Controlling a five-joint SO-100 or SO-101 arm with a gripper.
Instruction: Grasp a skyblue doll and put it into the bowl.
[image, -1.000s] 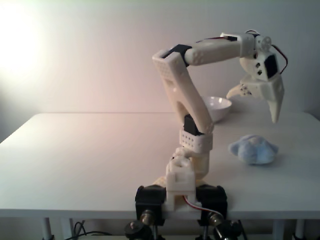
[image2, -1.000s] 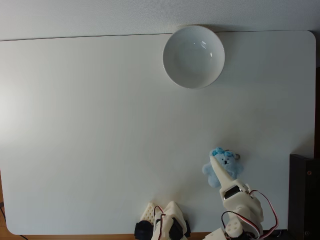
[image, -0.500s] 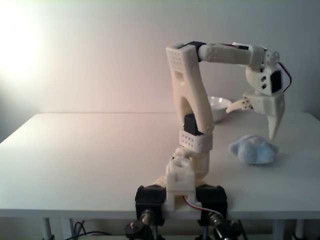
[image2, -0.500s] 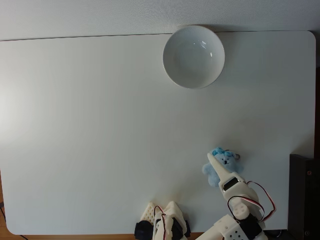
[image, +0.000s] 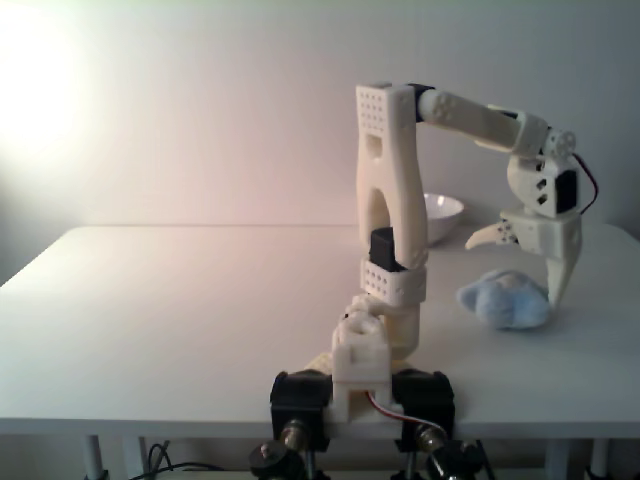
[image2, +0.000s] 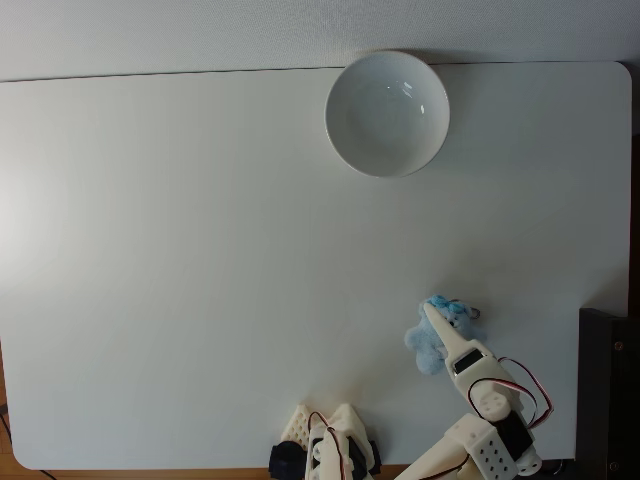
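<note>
Doll: the skyblue doll (image: 506, 298) lies on the table (image2: 200, 250) in the lower right of the frame seen from above (image2: 440, 335), and at the right of the side-on fixed view

Gripper: the gripper (image: 525, 262) is spread wide, one short finger pointing left above the doll and one long finger reaching down at its right side; from above (image2: 447, 333) the short finger crosses over the doll's middle

Contact: the long fingertip looks to be at or against the plush; I cannot tell if it presses in

Bowl: the bowl (image2: 387, 113) sits at the upper edge of the frame seen from above, right of centre, well apart from the doll; in the side-on view (image: 442, 214) it is partly hidden behind the arm

Risk: the grip may close off-centre and pinch only fuzz, so the soft doll could slip out; the long finger could also push it sideways

In the way: bare table between doll and bowl; a dark block (image2: 608, 385) at the right edge stands clear
</note>
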